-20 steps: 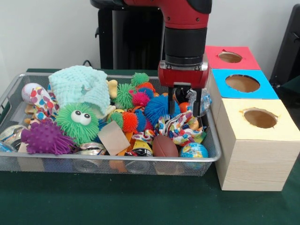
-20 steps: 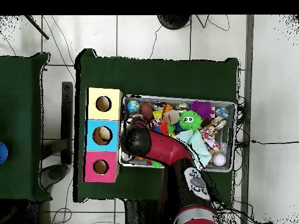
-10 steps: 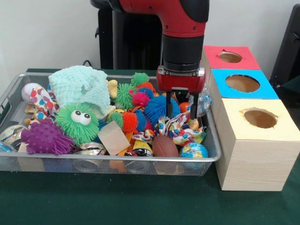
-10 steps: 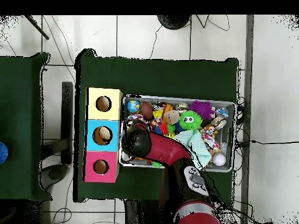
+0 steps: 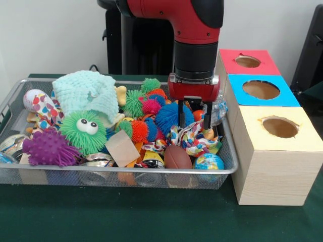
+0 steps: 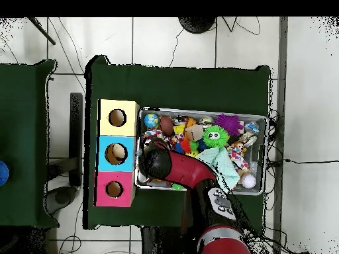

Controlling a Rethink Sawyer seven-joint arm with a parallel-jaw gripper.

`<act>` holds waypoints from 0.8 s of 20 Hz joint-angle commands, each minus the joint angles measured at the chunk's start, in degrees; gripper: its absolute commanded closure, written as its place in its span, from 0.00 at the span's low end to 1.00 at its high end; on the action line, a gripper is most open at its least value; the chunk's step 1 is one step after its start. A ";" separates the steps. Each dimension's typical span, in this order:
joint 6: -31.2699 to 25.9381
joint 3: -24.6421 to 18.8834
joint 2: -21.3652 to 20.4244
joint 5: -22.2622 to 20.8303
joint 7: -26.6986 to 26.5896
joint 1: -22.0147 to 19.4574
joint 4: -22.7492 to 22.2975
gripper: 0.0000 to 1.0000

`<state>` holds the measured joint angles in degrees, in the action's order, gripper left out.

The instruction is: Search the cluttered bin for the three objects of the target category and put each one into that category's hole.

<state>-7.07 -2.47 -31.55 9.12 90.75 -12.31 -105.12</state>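
lab | green-clothed table [image 5: 151,217] | tiled floor with cables [image 6: 172,40] | colour-topped test boxes [image 5: 262,91]

No legible text, labels, brands or numbers in either view. Checked the wire bin [image 5: 229,169], the three boxes — pink [image 5: 255,68], blue [image 5: 282,98], yellow [image 5: 275,151] — and the arm [image 5: 194,30]: nothing printed that resolves. Globe ball [image 5: 208,162] at bin's 5 o'clock has map print only, unreadable.

White wall [image 5: 55,35], pale tiled floor [image 6: 304,99] (cables trailing), green-covered table [image 5: 101,217]
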 commanded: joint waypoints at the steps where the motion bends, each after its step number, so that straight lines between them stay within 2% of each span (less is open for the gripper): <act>1: 4.93 -0.75 2.56 -2.59 8.05 -1.13 3.29 0.00; 12: 5.96 -2.18 2.83 -2.99 8.27 -1.92 2.80 0.00; 13: 5.75 -2.36 2.80 -2.62 8.42 -2.06 2.41 1.00; 16: 6.84 -4.35 2.83 -3.49 8.27 -3.72 1.45 1.00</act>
<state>-3.94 -2.57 -30.65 8.26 90.75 -12.94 -105.02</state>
